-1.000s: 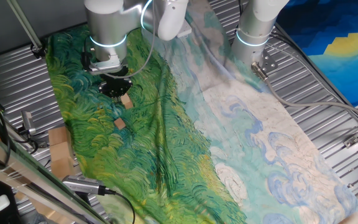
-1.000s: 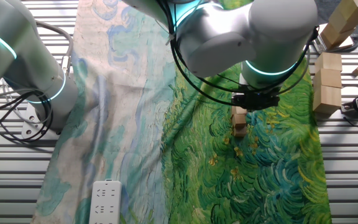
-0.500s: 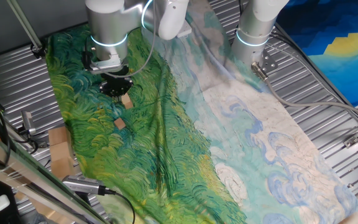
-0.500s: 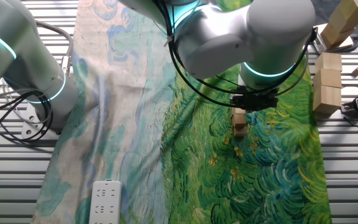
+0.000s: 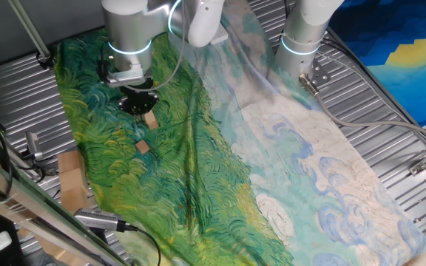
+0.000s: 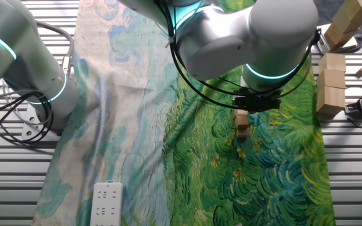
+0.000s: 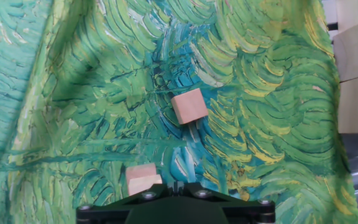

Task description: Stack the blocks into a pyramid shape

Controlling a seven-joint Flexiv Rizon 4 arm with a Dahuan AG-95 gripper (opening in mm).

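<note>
Gripper (image 5: 138, 103) hangs over the green cloth (image 5: 168, 170) at upper left; its finger state cannot be told. One block (image 7: 189, 106) lies mid-frame, another (image 7: 143, 177) partly hidden by the gripper at bottom.

A painted cloth (image 5: 220, 170) of green swirls and pale blue-white covers the ribbed metal table (image 5: 379, 103). A white power strip (image 6: 107, 203) lies on the cloth's pale end. Tan wooden blocks (image 6: 330, 88) sit just off the green edge, near black cables (image 6: 8, 119)
</note>
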